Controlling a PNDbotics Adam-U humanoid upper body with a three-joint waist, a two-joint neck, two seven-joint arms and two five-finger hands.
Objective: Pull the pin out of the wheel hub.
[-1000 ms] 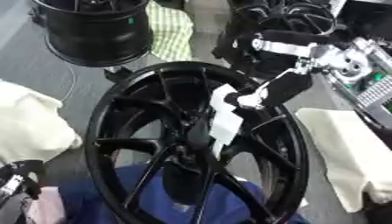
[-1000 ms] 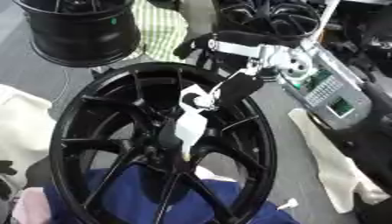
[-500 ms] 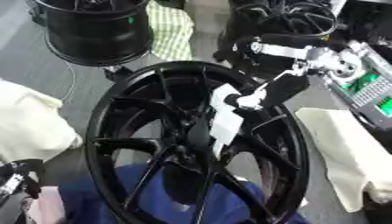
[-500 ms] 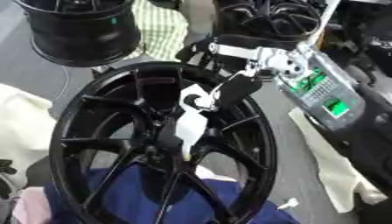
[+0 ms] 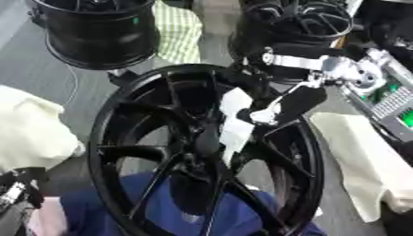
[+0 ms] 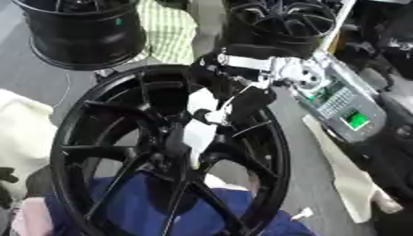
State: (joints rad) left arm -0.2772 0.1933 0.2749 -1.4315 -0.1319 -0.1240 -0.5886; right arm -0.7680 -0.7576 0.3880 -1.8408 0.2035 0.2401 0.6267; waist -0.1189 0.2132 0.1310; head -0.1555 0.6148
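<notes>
Right hand [image 5: 278, 108] reaches down-left toward wheel hub [image 5: 206, 140]; pin not discernible, finger state cannot tell; nearer than left.

I see a grey floor [image 5: 32, 87] carrying everything. The black wheel [image 5: 121, 115] lies centre frame on a blue cloth [image 5: 161, 207]. Cream cloths [image 5: 28, 129] lie at both sides.

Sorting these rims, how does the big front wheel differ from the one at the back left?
The front wheel shows its spoked face, with the right robot hand reaching over it; the back-left wheel shows mostly its smooth barrel and looks smaller, with nothing touching it. Both are black.
</notes>
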